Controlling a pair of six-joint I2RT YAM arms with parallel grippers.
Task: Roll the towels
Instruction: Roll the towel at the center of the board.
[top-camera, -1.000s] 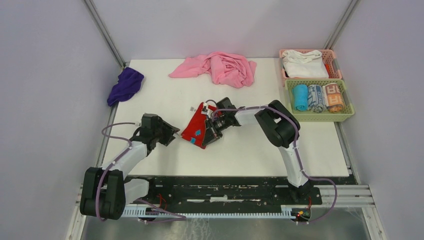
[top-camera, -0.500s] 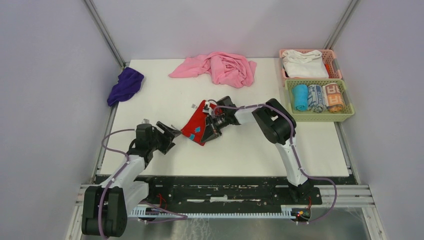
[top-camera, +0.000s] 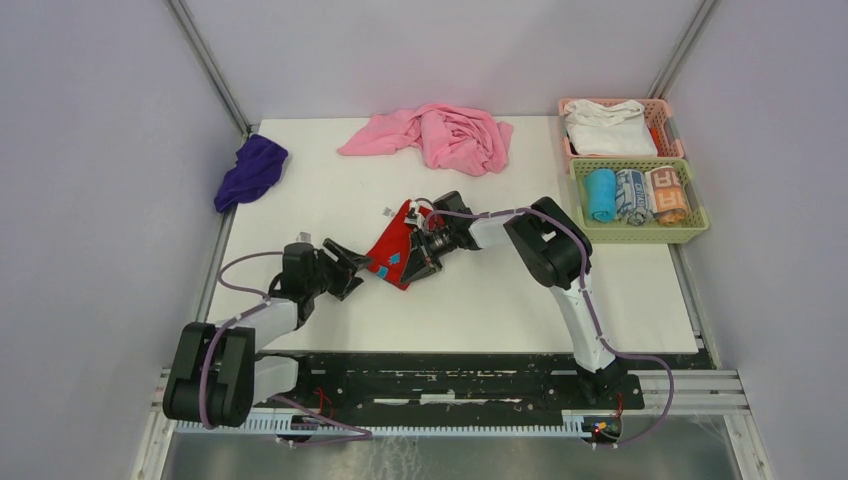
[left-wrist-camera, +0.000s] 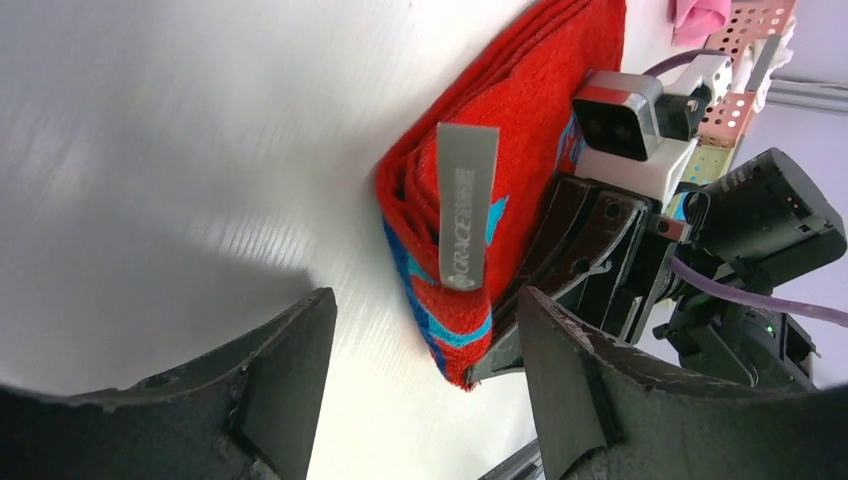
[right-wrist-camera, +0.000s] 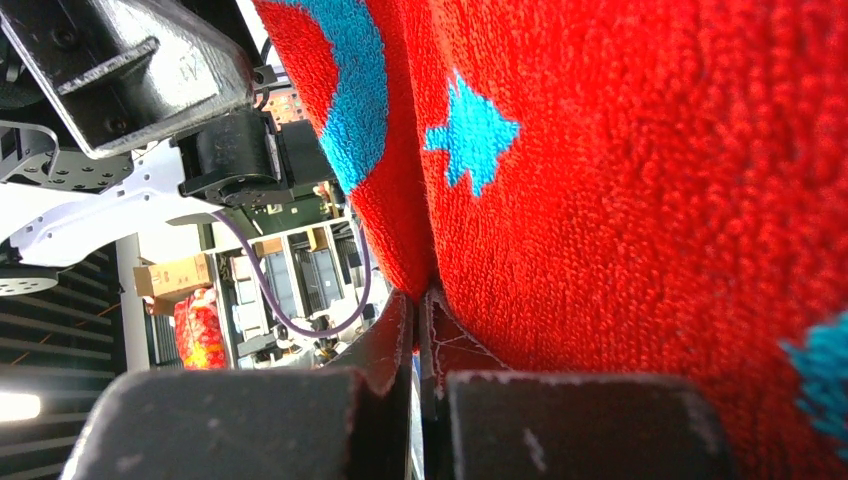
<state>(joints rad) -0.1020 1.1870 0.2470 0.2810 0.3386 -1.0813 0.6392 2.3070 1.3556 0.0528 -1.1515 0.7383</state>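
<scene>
The red towel (top-camera: 390, 250) with blue markings lies folded mid-table, its right edge lifted. My right gripper (top-camera: 416, 264) is shut on that towel (right-wrist-camera: 620, 180), and a sliver of red shows between its closed fingertips (right-wrist-camera: 418, 300). My left gripper (top-camera: 350, 270) is open just left of the towel. In the left wrist view the towel's near corner (left-wrist-camera: 455, 350) and grey tag (left-wrist-camera: 467, 205) sit ahead of the spread jaws of the left gripper (left-wrist-camera: 425, 310), untouched. The purple towel (top-camera: 250, 170) lies crumpled at the far left table edge.
A large pink cloth (top-camera: 440, 135) is heaped at the back centre. At the back right, a pink basket (top-camera: 662, 112) holds a white cloth, and a green basket (top-camera: 700, 215) holds several rolled towels. Grey walls close in both sides.
My left gripper has opened wider and edged right, up to the red towel's near corner. The right gripper stayed shut on the towel and shifted slightly toward the back.
</scene>
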